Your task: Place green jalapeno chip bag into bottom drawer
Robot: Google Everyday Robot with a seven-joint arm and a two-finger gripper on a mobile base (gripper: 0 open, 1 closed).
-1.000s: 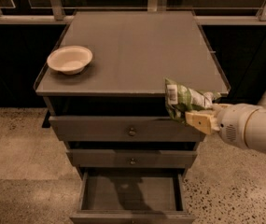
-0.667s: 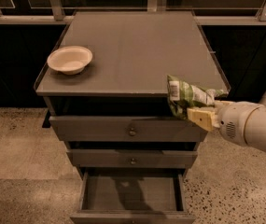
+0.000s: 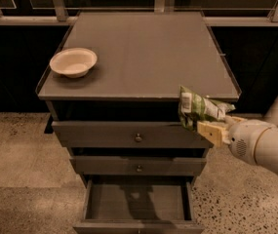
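We see the gripper (image 3: pixel 206 128) just off the tabletop's (image 3: pixel 143 48) front right corner, its fingers pinching the green jalapeno chip bag (image 3: pixel 197 107) in the air before the top drawer (image 3: pixel 104 134). The bottom drawer (image 3: pixel 109 199) stands pulled open, lower and to the left. A pale bowl (image 3: pixel 73 62) sits well apart on the tabletop.
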